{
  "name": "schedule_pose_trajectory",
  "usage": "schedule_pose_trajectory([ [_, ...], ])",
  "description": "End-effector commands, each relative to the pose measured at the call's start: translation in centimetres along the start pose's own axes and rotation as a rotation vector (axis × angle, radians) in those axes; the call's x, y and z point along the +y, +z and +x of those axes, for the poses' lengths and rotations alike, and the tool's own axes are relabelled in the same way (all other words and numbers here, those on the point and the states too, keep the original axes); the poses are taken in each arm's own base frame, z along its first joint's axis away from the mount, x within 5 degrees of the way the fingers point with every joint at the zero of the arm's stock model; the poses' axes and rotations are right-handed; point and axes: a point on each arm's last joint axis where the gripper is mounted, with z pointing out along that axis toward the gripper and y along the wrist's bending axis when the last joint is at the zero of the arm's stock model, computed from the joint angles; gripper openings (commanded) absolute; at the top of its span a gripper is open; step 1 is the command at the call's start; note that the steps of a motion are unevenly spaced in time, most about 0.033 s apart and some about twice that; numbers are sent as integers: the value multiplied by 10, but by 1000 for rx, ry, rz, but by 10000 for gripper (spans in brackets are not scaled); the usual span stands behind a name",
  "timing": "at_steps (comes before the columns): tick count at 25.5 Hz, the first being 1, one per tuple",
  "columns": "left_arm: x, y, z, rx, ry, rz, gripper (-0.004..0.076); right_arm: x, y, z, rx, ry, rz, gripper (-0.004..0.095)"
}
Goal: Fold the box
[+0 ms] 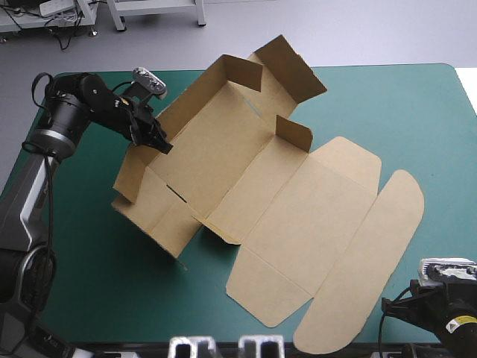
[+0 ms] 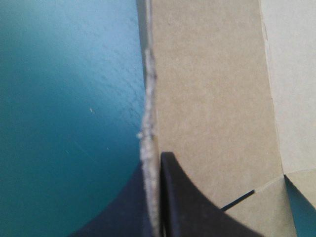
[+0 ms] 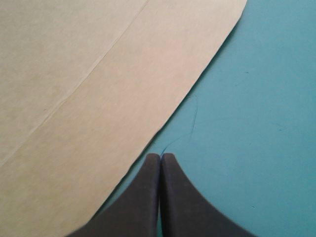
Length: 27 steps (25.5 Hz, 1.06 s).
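The brown box (image 1: pixel 223 153) lies centred on the table (image 1: pixel 425 119), its long axis running near left to far right, lid (image 1: pixel 328 216) flat. The left gripper (image 2: pixel 157 157) is clamped on its raised left wall (image 1: pixel 133 175); the right gripper (image 3: pixel 161 156), fingers together, rests just off the lid's near edge. No print shows.
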Motion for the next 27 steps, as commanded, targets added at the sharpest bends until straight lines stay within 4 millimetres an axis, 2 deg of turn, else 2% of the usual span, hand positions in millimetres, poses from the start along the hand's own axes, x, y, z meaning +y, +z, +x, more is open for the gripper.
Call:
schedule_pose_trajectory([
  [1,-18,-36,-28,-143,174,-130,-10,0,-4,-10,-65,-2,-3,-20],
  [6,-48,-44,-52,-172,376,-206,-10,1,-4,-10,-66,4,-14,-20],
  [14,-129,-48,-79,-121,768,-351,-10,1,-4,-10,-66,4,-14,-20],
  [16,-146,-49,-84,-152,823,-355,-10,1,-3,-10,-60,4,-14,-20],
  [17,-161,-54,-87,-207,851,-336,-10,1,-3,-10,-59,4,-14,-20],
  [19,-174,-64,-86,-248,887,-315,-10,1,-2,-11,-50,5,-15,-20],
  [20,-176,-66,-86,-260,884,-303,-10,1,-1,-11,-46,6,-15,-20],
  [21,-178,-77,-83,-298,865,-273,-10,1,0,-12,-40,7,-16,-20],
  [24,-181,-95,-76,-335,869,-242,-10,0,1,-13,-28,8,-16,-20],
  [27,-177,-102,-73,-337,858,-249,-10,0,4,-14,-13,1,-17,-20],
])
